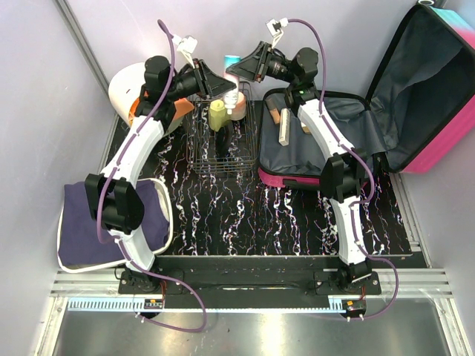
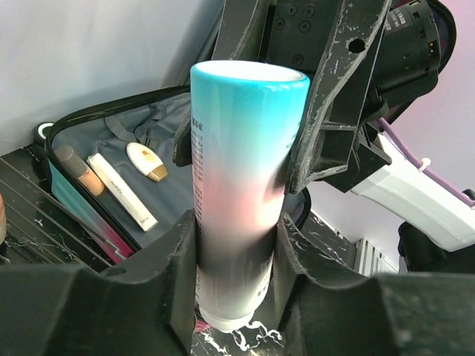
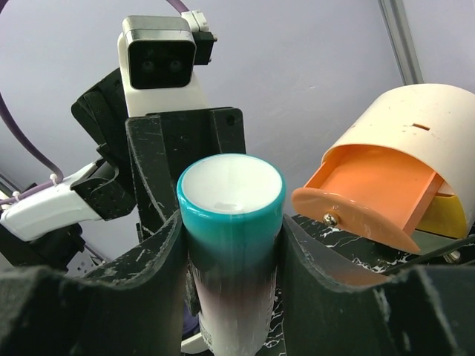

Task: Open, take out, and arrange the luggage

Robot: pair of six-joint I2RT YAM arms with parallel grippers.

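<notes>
A tall teal-to-pink plastic bottle [image 2: 241, 148] is clamped on both sides by the left gripper [image 2: 237, 245] and the right gripper [image 3: 231, 245], apparently for a handover. The hard-shell pink-and-teal luggage [image 1: 423, 96] is laid open at the table's right.

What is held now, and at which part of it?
The bottle is held by both: the right gripper near its teal end, the left gripper near its white cap.
</notes>
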